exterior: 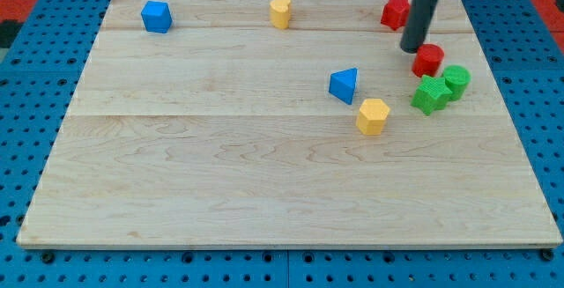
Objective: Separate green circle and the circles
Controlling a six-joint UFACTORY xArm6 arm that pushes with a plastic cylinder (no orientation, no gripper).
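- the green round cylinder block [456, 80] stands near the view's right edge of the pale wooden board [220, 182], in the upper half of the view.
- it touches the green star-shaped block [430, 94], which sits just to its left and slightly lower.
- the red round cylinder block [429, 59] is just above and to the left of the green round one, very close; whether the two touch cannot be told.
- my tip [412, 48], the lower end of the straight dark rod, rests on the board just beside the red round block, on that block's left and slightly above it; it looks to be touching or nearly touching it, and it stands apart from the green round block.
- there is no claw on this arm, only the rod, so it has nothing to open, close or hold.
- a red block of unclear, perhaps star-like, shape [396, 12] lies near the view's top, partly hidden behind the rod.
- a blue triangular block [345, 85] lies left of the green pair, with a yellow hexagonal block [373, 115] just below and to its right.
- a yellow block with a rounded top [280, 12] sits at the view's top centre.
- a blue cube-like block [156, 16] sits at the view's top left, well apart from the rest.
- the board lies on a blue perforated table [35, 94].
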